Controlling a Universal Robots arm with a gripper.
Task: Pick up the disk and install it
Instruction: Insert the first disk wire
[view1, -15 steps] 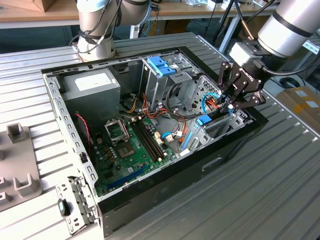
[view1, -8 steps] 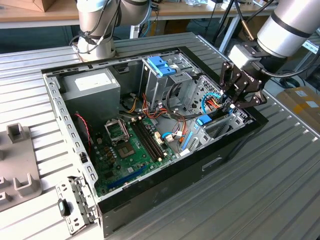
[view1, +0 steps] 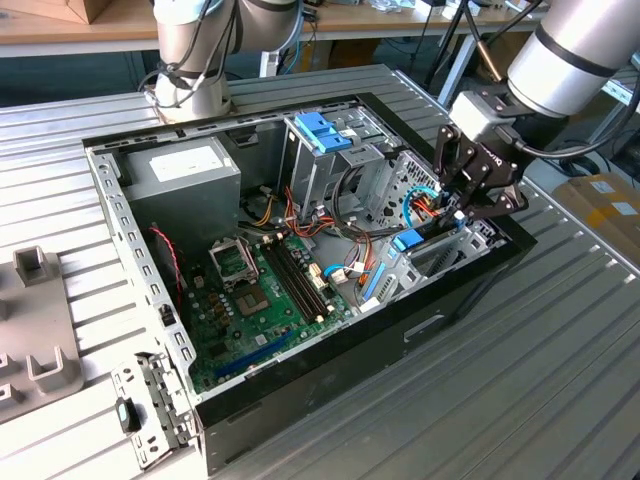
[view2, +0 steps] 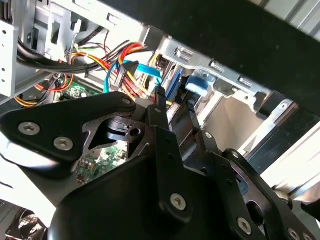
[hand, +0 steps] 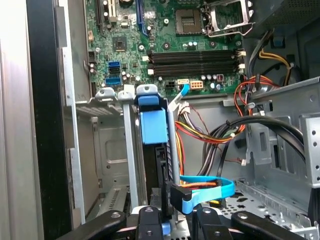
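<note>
The disk (view1: 408, 240) stands on edge in a bay at the exterior view's right end of the open computer case (view1: 120, 230). Its light-blue carrier frame (hand: 152, 125) and dark body show in the first wrist view. My gripper (view1: 462, 205) hangs right above that bay. In both wrist views its black fingers (view2: 159, 112) sit on either side of the disk's near edge (view2: 174, 86). The gripper (view2: 176, 102) is not yet shut on the disk. The disk's lower part is hidden inside the bay.
A blue flat cable (hand: 205, 190) with a black plug loops beside the disk. Wire bundles (hand: 235, 125) run along the drive cage (view1: 330, 160), which carries a blue latch (view1: 322, 130). The motherboard (view1: 265, 290) and grey power-supply box (view1: 185, 175) fill the case's other end.
</note>
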